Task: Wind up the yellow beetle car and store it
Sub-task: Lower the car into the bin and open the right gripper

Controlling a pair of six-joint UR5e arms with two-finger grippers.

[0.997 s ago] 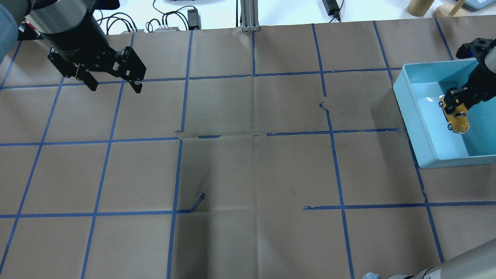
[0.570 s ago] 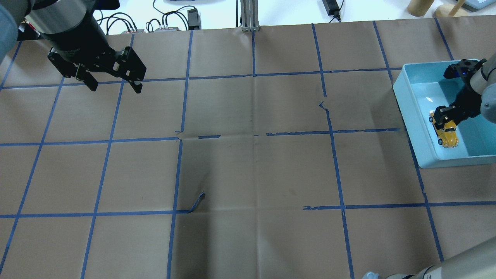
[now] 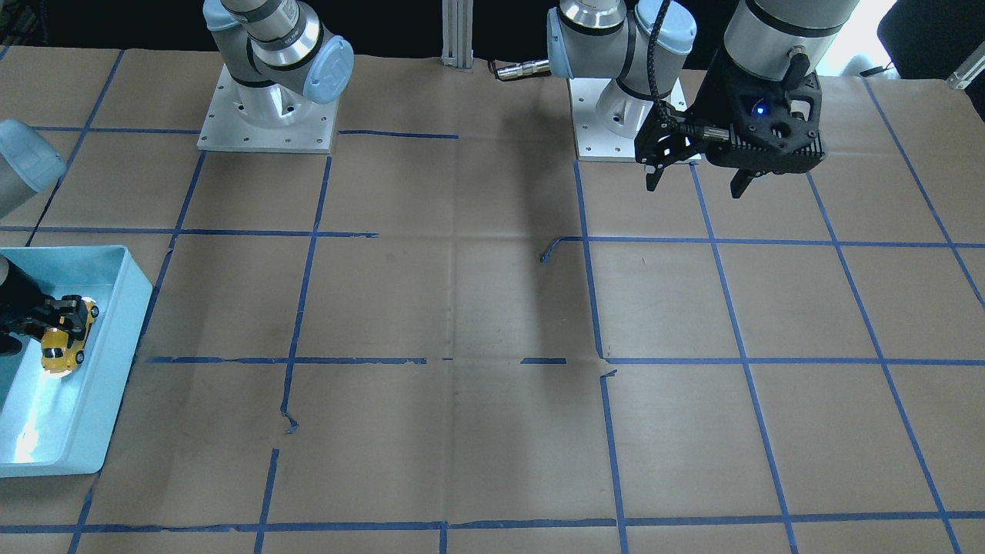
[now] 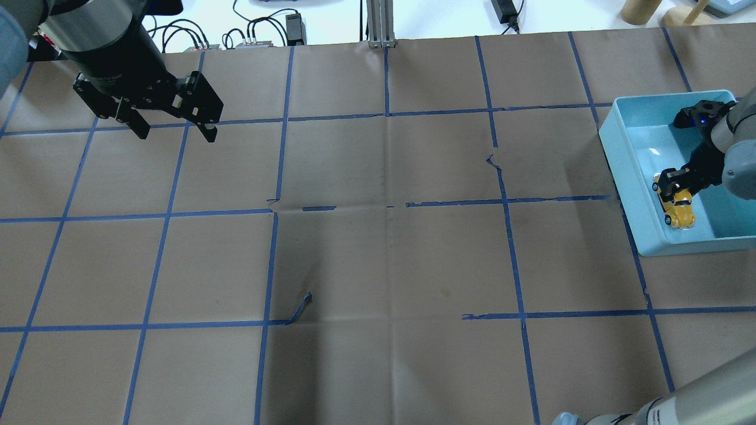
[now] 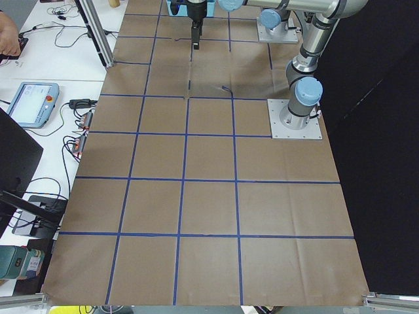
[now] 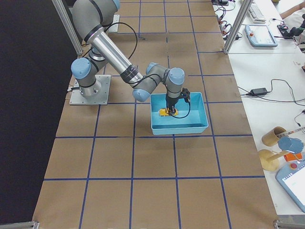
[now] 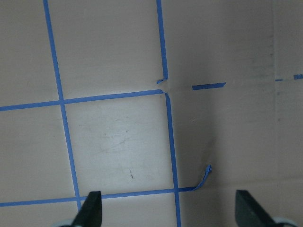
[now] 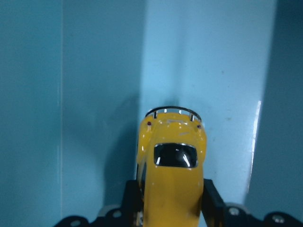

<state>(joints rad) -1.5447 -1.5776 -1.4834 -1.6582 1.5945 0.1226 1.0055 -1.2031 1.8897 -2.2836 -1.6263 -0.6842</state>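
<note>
Right gripper (image 4: 675,184), clamped on the yellow beetle car (image 4: 680,211), has dropped lower inside the blue bin (image 4: 697,247). Left gripper (image 4: 176,136) stays spread wide and empty, well apart from the bin.

Glossy yellow beetle car (image 8: 173,165): dark windows, silver bumper. Fingers (image 8: 214,201) black. Bin (image 4: 635,195) plain light blue. Worktop (image 4: 378,260) brown paper with a blue tape grid (image 4: 437,112) of squares. Left gripper (image 4: 177,136) black. Arms (image 3: 269,31) silver-grey, pale blue joint caps.

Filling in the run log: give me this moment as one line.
phase: store | right gripper: shut on yellow beetle car, inside blue bin | left gripper: open, empty, over table
</note>
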